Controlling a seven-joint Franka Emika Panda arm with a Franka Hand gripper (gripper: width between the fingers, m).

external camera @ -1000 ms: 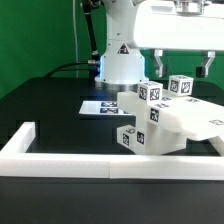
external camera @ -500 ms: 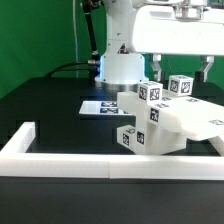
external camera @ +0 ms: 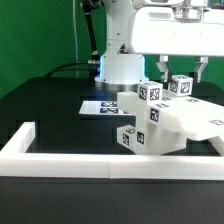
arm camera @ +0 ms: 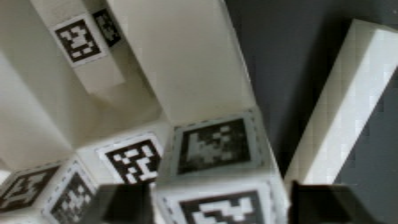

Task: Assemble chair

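The white chair parts [external camera: 165,128] lie clustered on the black table, right of centre in the exterior view, their tags showing. One tagged block end [external camera: 180,86] sticks up highest. My gripper [external camera: 181,74] is open and straddles this block, one finger on each side with small gaps. In the wrist view the same tagged block [arm camera: 217,150] fills the space between the dark fingertips [arm camera: 128,204], and my gripper [arm camera: 222,208] is not closed on it. More tagged white parts [arm camera: 89,40] lie behind it.
The long white border wall [external camera: 60,160] runs along the near side of the table. The marker board [external camera: 98,106] lies flat near the robot base [external camera: 122,66]. A long white bar [arm camera: 347,110] lies on the dark table beside the parts.
The gripper has dropped very slightly around the raised block. The parts have not moved.
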